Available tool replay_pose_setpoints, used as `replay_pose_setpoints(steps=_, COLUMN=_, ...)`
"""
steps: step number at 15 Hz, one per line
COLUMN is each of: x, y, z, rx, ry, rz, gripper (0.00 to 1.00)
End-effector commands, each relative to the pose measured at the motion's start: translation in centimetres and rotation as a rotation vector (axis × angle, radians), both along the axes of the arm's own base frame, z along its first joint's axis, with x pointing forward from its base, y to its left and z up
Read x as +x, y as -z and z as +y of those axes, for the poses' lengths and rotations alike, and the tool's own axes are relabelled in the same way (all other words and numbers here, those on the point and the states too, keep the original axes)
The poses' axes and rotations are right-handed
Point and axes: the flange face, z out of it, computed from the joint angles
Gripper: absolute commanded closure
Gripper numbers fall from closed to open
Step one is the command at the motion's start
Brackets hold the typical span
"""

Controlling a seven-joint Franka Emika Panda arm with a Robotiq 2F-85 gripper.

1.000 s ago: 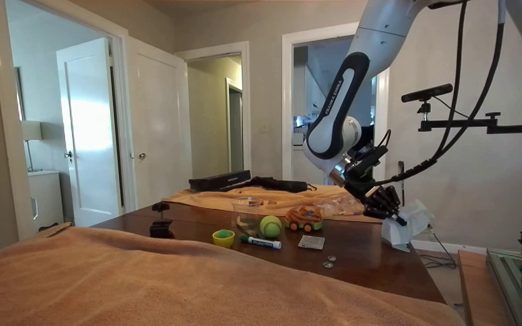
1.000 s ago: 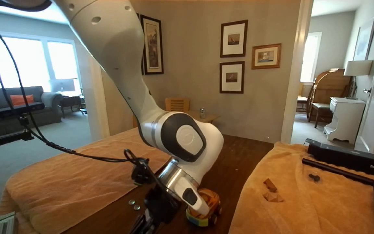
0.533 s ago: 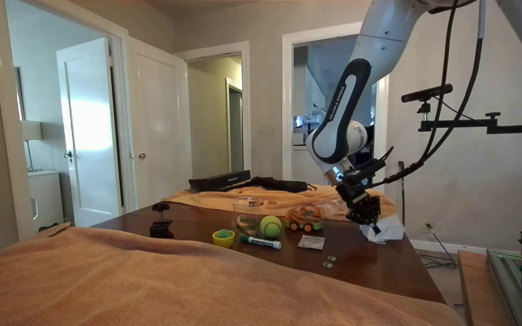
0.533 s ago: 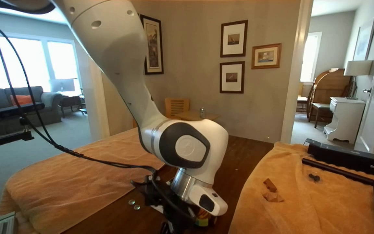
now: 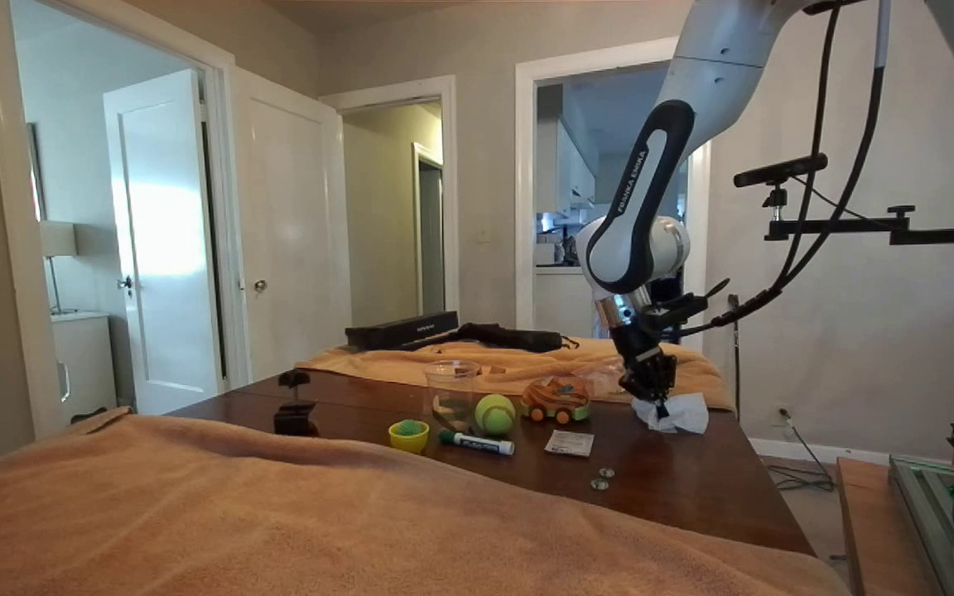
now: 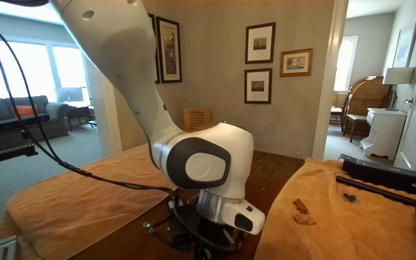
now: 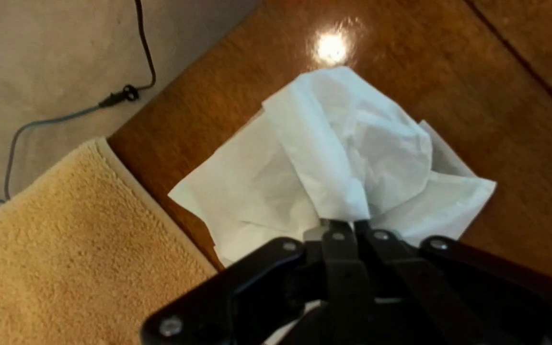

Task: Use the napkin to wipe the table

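Observation:
The white crumpled napkin (image 5: 686,413) rests on or just above the dark brown glossy table (image 5: 676,488) in an exterior view. My gripper (image 5: 661,407) points down at the napkin's near side there. In the wrist view the fingertips (image 7: 348,225) are shut on a pinched fold of the napkin (image 7: 266,187), which spreads out on the tabletop (image 7: 439,72) beyond the fingers. In an exterior view the arm covers the napkin and most of the gripper, and a strip of the table (image 6: 273,169) shows behind the arm.
Left of the gripper are a toy car (image 5: 556,401), tennis ball (image 5: 494,414), clear cup (image 5: 452,385), marker (image 5: 481,444), yellow cup (image 5: 408,436), flat packet (image 5: 570,443) and glass beads (image 5: 599,484). Tan towels (image 7: 79,249) cover parts of the table. The table edge lies near the napkin.
My gripper has carried the napkin from over the table's edge inward, leftward in an exterior view, and turned more upright. The napkin now lies spread at the tabletop. The other objects have not moved.

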Motion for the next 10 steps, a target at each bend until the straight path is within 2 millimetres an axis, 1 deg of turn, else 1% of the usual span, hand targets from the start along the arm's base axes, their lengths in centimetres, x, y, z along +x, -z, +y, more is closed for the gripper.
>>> replay_pose_setpoints(steps=1, x=-0.9, y=0.0, z=0.1, rx=0.026, ry=-0.066, rz=-0.134, gripper=0.99)
replay_pose_setpoints(steps=6, x=-1.7, y=0.2, z=-0.3, rx=0.034, ry=-0.123, rz=-0.206, gripper=0.99)
replay_pose_setpoints(steps=10, x=-1.9, y=0.4, z=-0.7, rx=0.040, ry=-0.152, rz=-0.272, gripper=0.99)
